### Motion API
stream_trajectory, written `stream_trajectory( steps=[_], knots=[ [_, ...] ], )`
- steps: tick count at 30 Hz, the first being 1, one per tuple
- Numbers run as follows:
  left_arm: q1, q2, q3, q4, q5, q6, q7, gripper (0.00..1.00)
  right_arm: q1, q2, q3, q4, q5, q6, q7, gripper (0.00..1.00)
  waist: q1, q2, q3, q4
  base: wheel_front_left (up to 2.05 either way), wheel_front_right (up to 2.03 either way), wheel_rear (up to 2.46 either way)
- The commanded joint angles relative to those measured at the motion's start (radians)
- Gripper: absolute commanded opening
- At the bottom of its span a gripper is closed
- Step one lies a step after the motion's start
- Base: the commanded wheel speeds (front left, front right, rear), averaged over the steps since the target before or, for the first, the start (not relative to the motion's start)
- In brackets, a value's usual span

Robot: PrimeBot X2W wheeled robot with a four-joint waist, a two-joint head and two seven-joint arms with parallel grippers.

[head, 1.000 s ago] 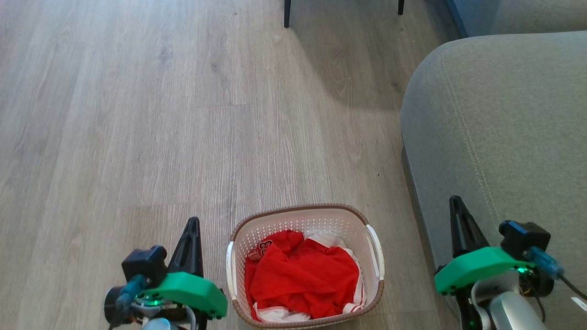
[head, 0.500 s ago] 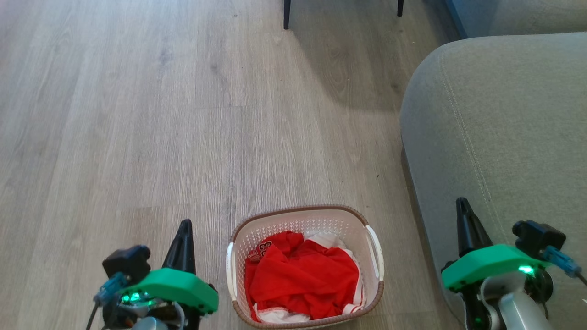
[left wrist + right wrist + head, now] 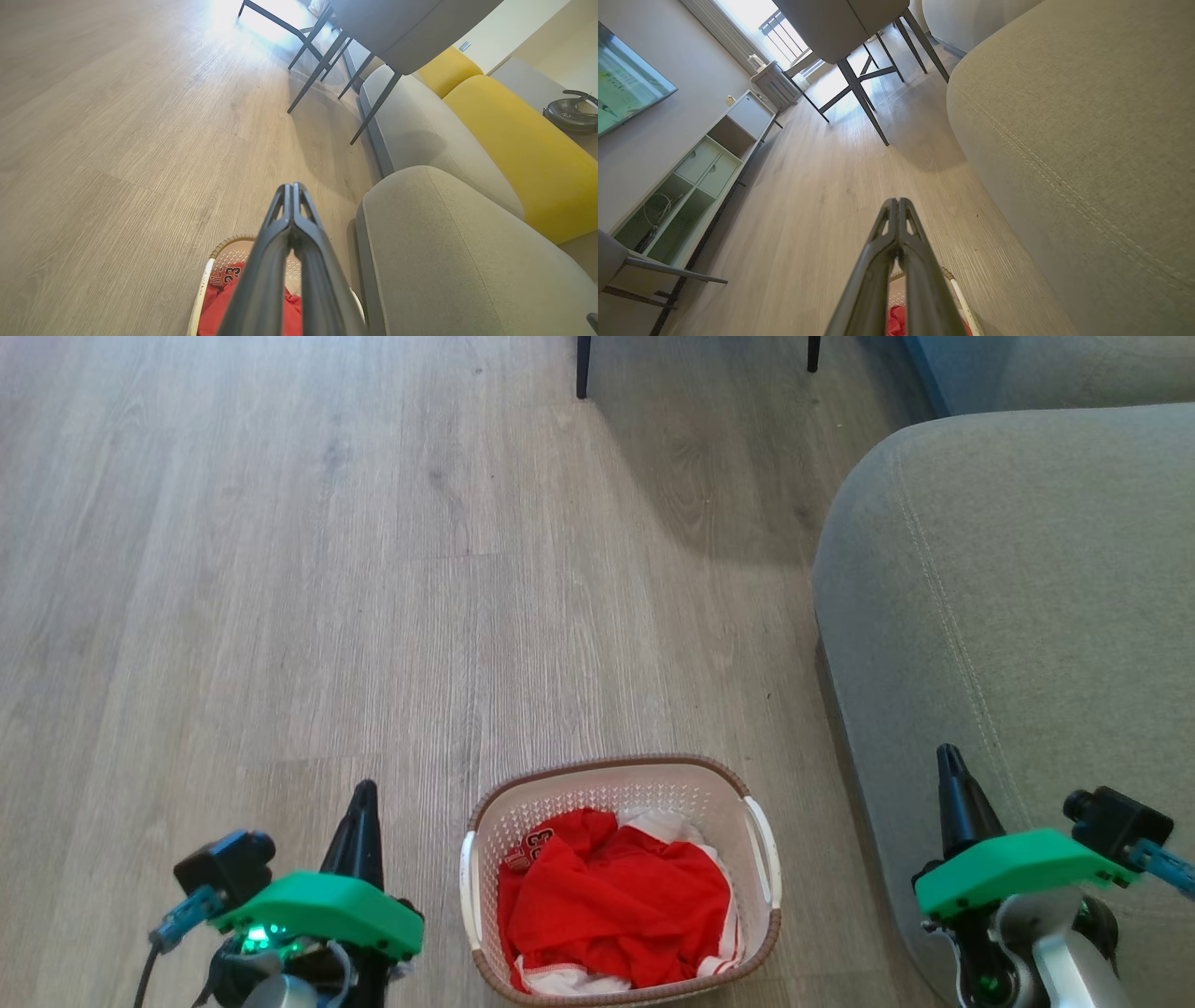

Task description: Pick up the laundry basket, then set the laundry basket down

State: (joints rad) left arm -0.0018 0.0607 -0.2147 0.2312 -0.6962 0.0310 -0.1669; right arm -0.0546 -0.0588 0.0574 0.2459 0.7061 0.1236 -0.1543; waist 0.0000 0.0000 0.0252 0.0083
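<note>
The laundry basket [image 3: 766, 887], white and perforated with a brown woven-look rim, stands on the wood floor at the bottom centre of the head view, holding red and white clothes [image 3: 616, 896]. My left gripper [image 3: 362, 793] hangs to its left, fingers pressed together and holding nothing. My right gripper [image 3: 949, 756] is to the basket's right, over the sofa's edge, also shut and holding nothing. In the left wrist view the shut fingertips [image 3: 293, 187] point past the basket's rim [image 3: 224, 245]. The right wrist view shows its shut fingertips [image 3: 897, 201] above a white handle [image 3: 959, 294].
A grey sofa arm [image 3: 1008, 579] stands close to the basket's right side. Dark chair legs [image 3: 584, 364] are on the floor far ahead. The right wrist view shows a low shelf unit [image 3: 691, 182] along the wall. Open wood floor [image 3: 280, 569] lies to the left and ahead.
Both grippers have drawn outward from the basket and slightly lower in the head view, the left one leftward and the right one rightward. The basket has stayed put.
</note>
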Motion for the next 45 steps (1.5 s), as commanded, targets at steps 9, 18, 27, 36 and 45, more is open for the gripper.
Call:
stream_trajectory(
  steps=[9, 18, 27, 36, 45],
  knots=[
    [-0.056, 0.016, 0.047, -0.026, -0.117, -0.023, 0.026, 0.0, -0.042, -0.015, -0.016, -0.024, 0.116, 0.003, 0.026, 0.0, 0.0, 0.0, -0.002, -0.001, 0.0, 0.0, 0.0],
    [-0.062, 0.018, 0.073, -0.022, -0.217, -0.04, 0.05, 0.0, -0.043, -0.016, -0.029, -0.022, 0.212, 0.003, 0.05, 0.0, 0.0, 0.0, -0.005, -0.002, 0.0, 0.0, 0.0],
    [-0.067, 0.02, 0.1, -0.018, -0.316, -0.056, 0.075, 0.0, -0.044, -0.016, -0.043, -0.02, 0.309, 0.004, 0.075, 0.0, 0.0, 0.0, -0.007, -0.003, 0.0, 0.0, 0.0],
    [-0.072, 0.02, 0.128, -0.013, -0.414, -0.072, 0.101, 0.0, -0.045, -0.016, -0.058, -0.017, 0.405, 0.004, 0.1, 0.0, 0.0, 0.0, -0.009, -0.004, 0.0, 0.0, 0.0],
    [-0.077, 0.021, 0.153, -0.009, -0.501, -0.087, 0.124, 0.0, -0.046, -0.016, -0.071, -0.015, 0.49, 0.005, 0.123, 0.0, 0.0, 0.0, -0.011, -0.004, 0.0, 0.0, 0.0]
  ],
)
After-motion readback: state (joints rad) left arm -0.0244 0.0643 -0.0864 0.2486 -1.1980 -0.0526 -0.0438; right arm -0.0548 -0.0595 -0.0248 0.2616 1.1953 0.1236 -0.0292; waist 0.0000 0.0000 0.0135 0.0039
